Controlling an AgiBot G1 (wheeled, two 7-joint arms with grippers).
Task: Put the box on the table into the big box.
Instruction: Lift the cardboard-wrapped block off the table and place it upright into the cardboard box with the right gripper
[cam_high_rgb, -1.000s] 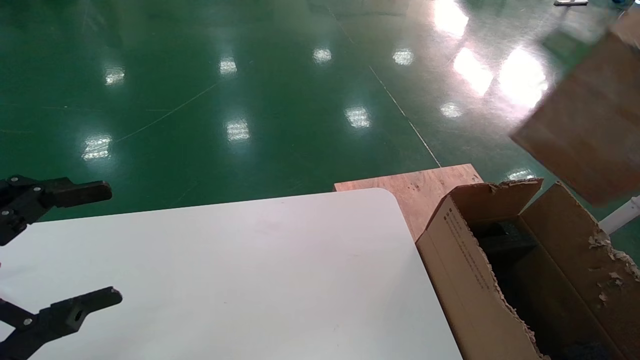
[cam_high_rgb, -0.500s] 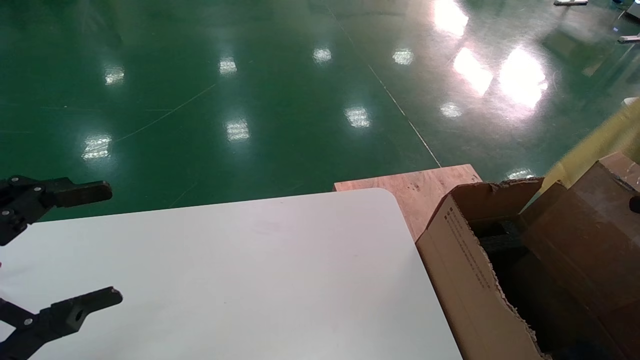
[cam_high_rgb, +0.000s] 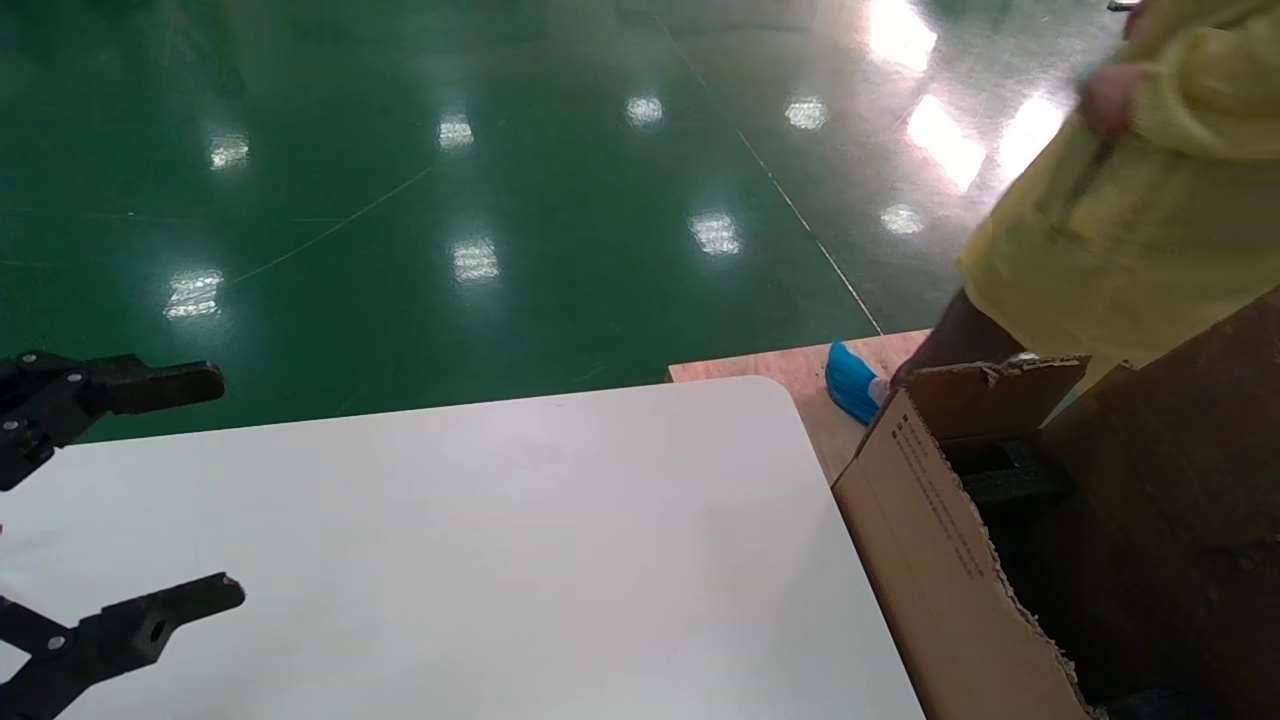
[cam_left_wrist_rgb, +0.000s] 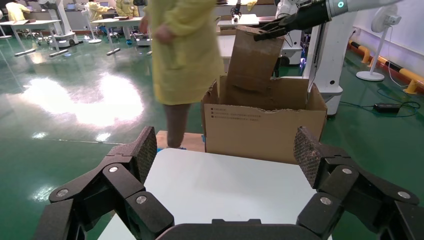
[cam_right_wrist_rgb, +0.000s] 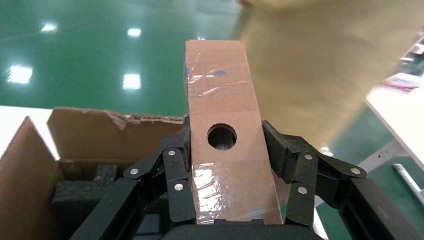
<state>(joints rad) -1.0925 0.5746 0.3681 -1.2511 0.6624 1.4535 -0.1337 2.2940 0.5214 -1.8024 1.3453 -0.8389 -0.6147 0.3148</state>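
Note:
The box (cam_right_wrist_rgb: 225, 100), brown with a round hole and clear tape, sits between the fingers (cam_right_wrist_rgb: 181, 150) of my right gripper (cam_right_wrist_rgb: 225, 142), which is shut on it. In the left wrist view the box (cam_left_wrist_rgb: 255, 60) stands tilted, its lower end behind the rim of the big box (cam_left_wrist_rgb: 262, 130), with the right gripper (cam_left_wrist_rgb: 272, 32) on its top. The big box (cam_high_rgb: 930, 560) stands off the right edge of the table (cam_high_rgb: 500, 540), with black foam (cam_right_wrist_rgb: 75, 195) inside. The box (cam_high_rgb: 1170, 480) covers its right side. My left gripper (cam_high_rgb: 190, 490) hangs open over the table's left part.
A person in a yellow coat (cam_high_rgb: 1120, 220) stands just behind the big box, one blue shoe cover (cam_high_rgb: 850, 380) on the reddish plywood board (cam_high_rgb: 790, 365). Green shiny floor lies beyond the table. A white fan (cam_left_wrist_rgb: 380, 40) and other tables stand far off.
The box has come down from the upper right into the big box's opening. A person in yellow has stepped into view behind it. The left gripper has not moved.

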